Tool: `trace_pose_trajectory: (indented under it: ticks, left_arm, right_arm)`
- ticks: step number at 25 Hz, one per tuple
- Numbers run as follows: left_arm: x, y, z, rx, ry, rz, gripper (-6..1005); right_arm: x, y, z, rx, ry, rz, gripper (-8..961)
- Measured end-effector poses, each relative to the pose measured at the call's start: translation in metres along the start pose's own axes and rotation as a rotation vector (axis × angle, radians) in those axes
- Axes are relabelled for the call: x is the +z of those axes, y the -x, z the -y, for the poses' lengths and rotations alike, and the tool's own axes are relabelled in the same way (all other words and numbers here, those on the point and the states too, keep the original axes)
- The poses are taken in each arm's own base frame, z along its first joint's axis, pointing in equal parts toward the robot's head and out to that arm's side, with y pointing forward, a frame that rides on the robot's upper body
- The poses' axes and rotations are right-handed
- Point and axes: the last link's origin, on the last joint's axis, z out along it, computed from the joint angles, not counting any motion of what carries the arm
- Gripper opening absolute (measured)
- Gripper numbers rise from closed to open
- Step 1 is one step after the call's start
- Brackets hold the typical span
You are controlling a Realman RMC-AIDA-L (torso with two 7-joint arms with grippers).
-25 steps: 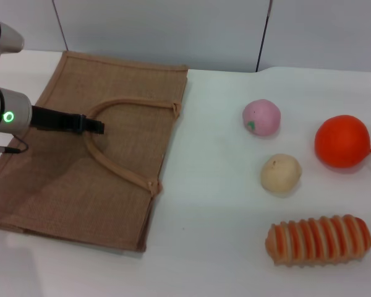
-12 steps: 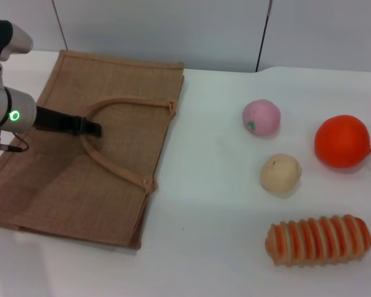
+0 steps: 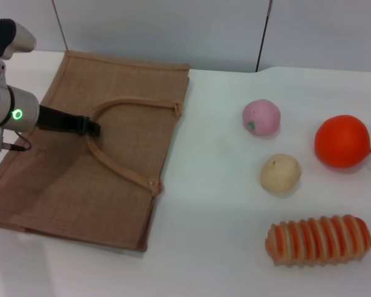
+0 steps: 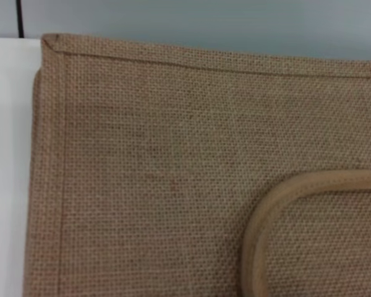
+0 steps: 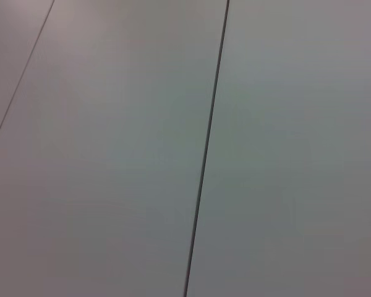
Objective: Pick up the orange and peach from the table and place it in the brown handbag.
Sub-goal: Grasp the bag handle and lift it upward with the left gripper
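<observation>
Left gripper (image 3: 89,127) at brown handbag (image 3: 130,80) handle | right arm unseen

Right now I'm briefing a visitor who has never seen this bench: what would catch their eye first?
Probably the brown handbag, lying flat across the robot's left half of the white table, with the left gripper at its arched handle. Next comes the bright orange at the far right edge, with the pink peach, a beige ball and a striped loaf nearby.
</observation>
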Motion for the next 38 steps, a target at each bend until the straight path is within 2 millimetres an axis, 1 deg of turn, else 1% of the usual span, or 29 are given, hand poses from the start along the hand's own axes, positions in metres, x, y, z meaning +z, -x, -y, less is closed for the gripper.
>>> trace_pose_trajectory:
  ticks: [5,10,16,23,26,38]
  left_arm:
    - [0.000,0.001,0.000,-0.004,-0.006,0.008,368]
    - [0.001,0.002,0.003,-0.012,-0.042,0.026,199]
    - [0.001,0.001,0.004,-0.013,-0.050,0.021,158]
    - [0.000,-0.001,0.002,-0.032,-0.013,-0.039,150]
    - [-0.002,-0.003,0.000,-0.038,0.035,-0.092,145]
    - [-0.026,0.003,-0.012,-0.004,0.324,-0.398,133]
  right_arm:
    - [0.000,0.000,0.000,0.000,0.000,0.001,852]
    - [0.000,0.000,0.000,0.001,0.000,0.001,852]
    - [-0.001,0.000,0.000,0.002,-0.001,0.001,852]
    - [-0.003,-0.001,0.000,0.002,-0.003,-0.004,851]
    - [-0.003,-0.001,0.000,0.002,0.000,-0.008,851]
    - [-0.004,-0.002,-0.001,0.017,0.004,-0.012,851]
